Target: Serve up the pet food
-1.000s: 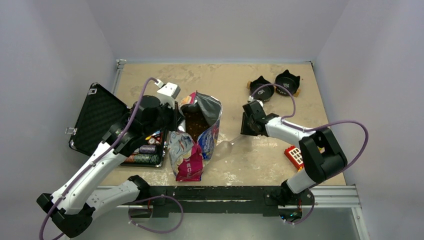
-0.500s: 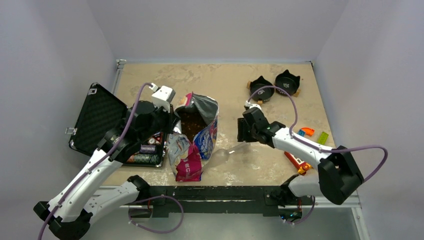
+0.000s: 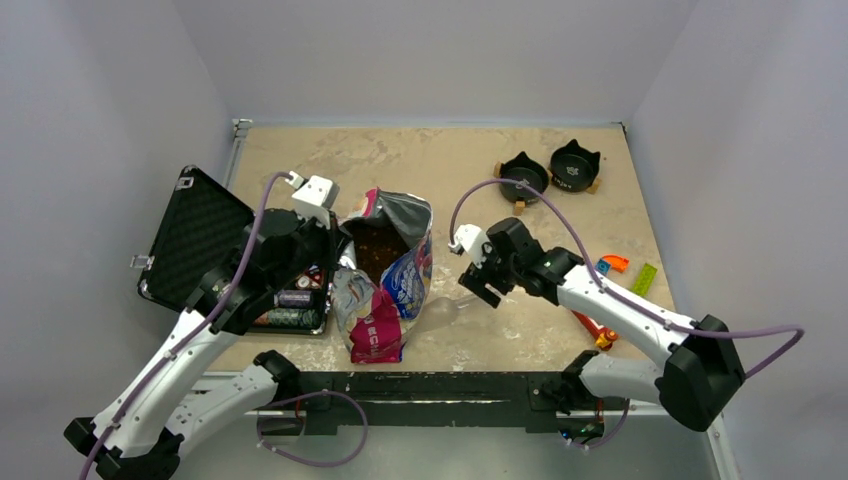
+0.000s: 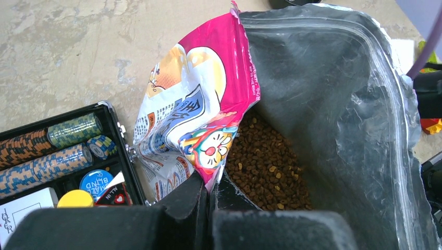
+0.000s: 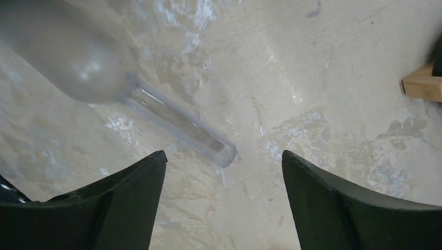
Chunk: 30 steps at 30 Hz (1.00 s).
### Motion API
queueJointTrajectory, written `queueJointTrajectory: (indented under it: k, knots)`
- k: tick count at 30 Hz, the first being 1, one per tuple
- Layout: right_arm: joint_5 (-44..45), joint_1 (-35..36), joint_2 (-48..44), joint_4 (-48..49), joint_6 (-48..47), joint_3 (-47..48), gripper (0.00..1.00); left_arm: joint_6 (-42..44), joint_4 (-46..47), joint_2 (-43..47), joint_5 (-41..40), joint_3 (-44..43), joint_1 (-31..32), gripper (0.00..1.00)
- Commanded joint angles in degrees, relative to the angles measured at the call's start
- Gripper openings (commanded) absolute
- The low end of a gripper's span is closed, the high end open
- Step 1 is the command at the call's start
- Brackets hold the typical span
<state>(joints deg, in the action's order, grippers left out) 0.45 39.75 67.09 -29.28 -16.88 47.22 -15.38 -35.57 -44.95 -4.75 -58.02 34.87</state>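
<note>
- Pet food (image 4: 266,166): brown kibble lying inside the opened foil bag (image 4: 198,104). The bag stands left of centre on the table (image 3: 440,160), just beside the case of poker chips (image 3: 190,238).
- Left gripper (image 4: 209,194): jaws pressed tight on the bag's near rim, holding the mouth open, so the kibble is exposed from above.
- Right gripper (image 5: 224,161): jaws spread wide with nothing in them, hovering over bare table just right of the bag.
- Clear scoop (image 5: 104,57): lies flat on the table between the bag and the right gripper.
  - Its long axis runs from the bowl end, near the bag, to the handle end, which points at the right gripper.
  - In the wrist view, the handle tip sits in the gap between the two fingers and crosses it at a slant.
- Judgement: the right arm is the nearer and the only free one, so we expect it to take the handle. Because the handle lies oblique to the closing line, we judge a wrist turn is needed before the jaws close.
- Two black bowls (image 3: 524,178): far right of the table, well apart from the bag. We see no kibble in them.
</note>
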Motion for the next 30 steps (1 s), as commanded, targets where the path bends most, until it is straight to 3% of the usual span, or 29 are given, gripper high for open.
queueJointTrajectory:
  k: [1,6,15,20,27,30]
  knots:
    - [-0.2,0.1,3.5,0.0,-15.7,-1.4,0.85,1.9,14.3,3.2,-2.1,-1.8,-0.7,0.00]
    - [-9.9,0.1,9.6,0.6,-18.3,0.0,0.85,2.2,15.0,4.9,-2.7,-0.6,-0.8,0.00]
    - [-7.9,0.1,23.2,-0.9,-18.9,4.7,0.80,2.4,16.1,6.4,-3.9,0.9,-0.9,0.00]
    - [-3.3,-0.9,21.7,1.3,-15.1,2.4,0.54,2.3,16.0,6.2,-3.7,0.9,-1.0,0.00]
    - [-14.8,-10.2,23.2,-9.0,1.9,11.3,0.00,2.2,16.0,6.3,-3.8,0.9,-1.2,0.00]
    - [-16.7,-12.1,27.9,-10.2,12.7,14.8,0.00,2.3,16.0,6.4,-3.9,0.9,-1.2,0.00]
